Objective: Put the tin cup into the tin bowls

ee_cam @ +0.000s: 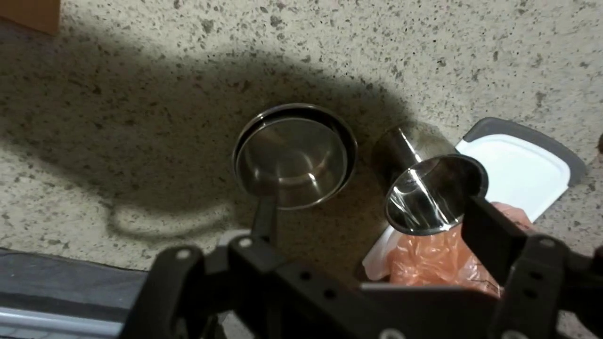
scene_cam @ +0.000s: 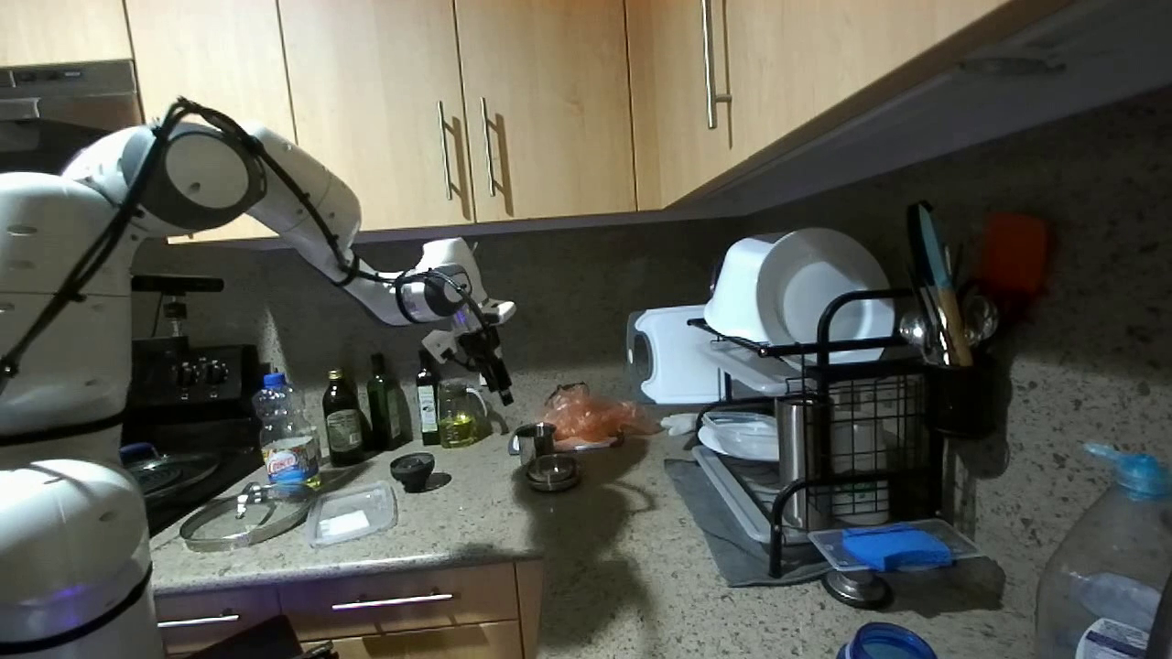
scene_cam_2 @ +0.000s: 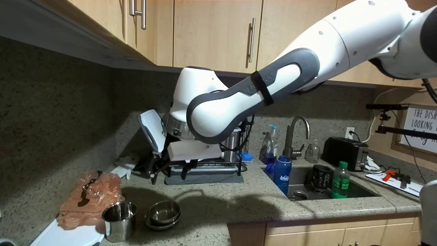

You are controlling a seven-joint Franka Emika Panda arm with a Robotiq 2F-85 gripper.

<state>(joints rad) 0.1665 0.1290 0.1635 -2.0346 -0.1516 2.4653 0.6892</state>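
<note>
- Toward the left in an exterior view, a crumpled orange bag (scene_cam_2: pixel 90 196) is seen partly on a white board (scene_cam_2: pixel 75 235); its thin plastic could be snagged.
- Next, the tin cup (scene_cam_2: pixel 120 225) is found upright on the table (scene_cam_2: pixel 218 205), near the bag; whether the board is touched cannot be told. It is judged light, stiff and hard to break, though its polished wall may prove slippery. It is best taken by the rim, pinched from inside and outside.
- Farther right, just beside but apart from the cup, the tin bowls (scene_cam_2: pixel 164 217) are nested, mouths up; by their look they could be slid by a light knock, so gentle lowering is called for.
- Rightmost, and higher, the claw (scene_cam_2: pixel 168 179) is poised above the table with its jaws spread wide; nothing is gripped or touched. The cup's rim is partly hidden by a finger (ee_cam: pixel 492 235) in the wrist view, but open space between claw and cup is shown in both exterior views.
</note>
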